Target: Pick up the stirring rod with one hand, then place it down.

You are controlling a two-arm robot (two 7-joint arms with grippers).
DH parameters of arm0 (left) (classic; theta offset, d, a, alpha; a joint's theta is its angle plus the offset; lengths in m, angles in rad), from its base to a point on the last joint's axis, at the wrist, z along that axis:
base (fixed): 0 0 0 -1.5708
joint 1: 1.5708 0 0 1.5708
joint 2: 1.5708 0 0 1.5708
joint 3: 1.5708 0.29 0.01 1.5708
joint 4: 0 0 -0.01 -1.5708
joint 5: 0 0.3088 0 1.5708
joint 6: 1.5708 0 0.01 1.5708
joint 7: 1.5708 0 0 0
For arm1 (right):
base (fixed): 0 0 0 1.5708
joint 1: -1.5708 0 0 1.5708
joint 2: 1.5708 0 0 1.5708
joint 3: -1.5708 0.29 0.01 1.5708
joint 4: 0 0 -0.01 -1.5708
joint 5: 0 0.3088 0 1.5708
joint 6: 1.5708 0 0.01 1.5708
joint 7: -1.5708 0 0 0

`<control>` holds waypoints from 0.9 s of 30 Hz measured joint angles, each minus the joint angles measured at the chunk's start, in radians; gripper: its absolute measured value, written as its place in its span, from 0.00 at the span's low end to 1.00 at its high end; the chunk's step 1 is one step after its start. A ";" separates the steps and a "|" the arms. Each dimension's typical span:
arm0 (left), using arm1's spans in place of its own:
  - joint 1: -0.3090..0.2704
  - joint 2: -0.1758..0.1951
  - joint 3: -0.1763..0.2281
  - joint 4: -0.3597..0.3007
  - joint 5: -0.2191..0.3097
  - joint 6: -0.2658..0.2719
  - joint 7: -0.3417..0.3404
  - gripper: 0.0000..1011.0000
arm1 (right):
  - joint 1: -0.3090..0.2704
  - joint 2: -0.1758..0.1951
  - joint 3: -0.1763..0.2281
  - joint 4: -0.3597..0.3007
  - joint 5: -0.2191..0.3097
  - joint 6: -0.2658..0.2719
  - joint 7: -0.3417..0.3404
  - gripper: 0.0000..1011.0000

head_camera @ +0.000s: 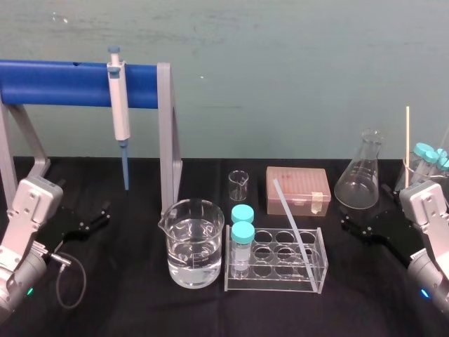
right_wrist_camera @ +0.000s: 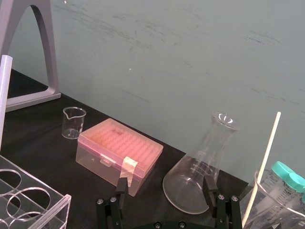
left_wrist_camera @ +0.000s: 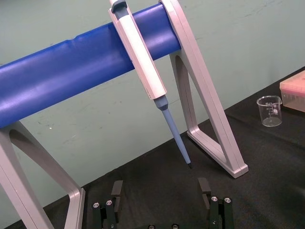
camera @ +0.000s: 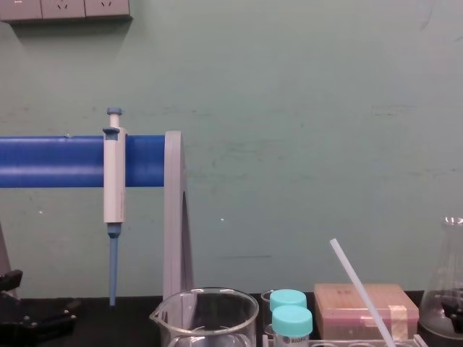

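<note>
Two arms sit low at either side of the black tabletop point(head_camera: 140, 316), neither holding anything. Blue pipette stand point(head_camera: 165, 133) is the big item on the robot's left. Left gripper point(head_camera: 97, 216) is near its foot, jaws spread and empty. Right gripper point(head_camera: 359, 226) sits just in front of the conical flask point(head_camera: 359, 175), jaws likewise spread and empty.

Centre: large beaker point(head_camera: 194, 242), with the clear tube rack point(head_camera: 275, 284) just beside it. Stirring rod point(head_camera: 291, 221) stands in a cell at the rack's right end, foot down, top leaning back and toward the robot's left. Long axis is tilted, not flat on the tabletop.

Right gripper is clearly the nearer one. Rod lies to its left and a bit closer to the body, off the jaws' line. Judgement: right arm's job. It should swing left and take the free upper shaft above the rack, jaws across the axis.

Thin pale stick point(head_camera: 407, 137) at far right is a lookalike, likely not the target.
</note>
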 joint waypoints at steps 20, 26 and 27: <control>0.000 0.000 0.000 0.000 0.000 0.000 0.000 0.99 | 0.000 0.000 0.000 0.000 0.000 0.000 0.000 0.99; 0.000 0.000 0.000 0.000 0.000 0.000 0.000 0.99 | 0.000 0.000 0.000 0.000 0.000 0.000 0.000 0.99; 0.000 0.000 0.000 0.000 0.000 0.000 0.000 0.99 | 0.000 0.000 0.000 0.000 0.000 0.000 0.000 0.99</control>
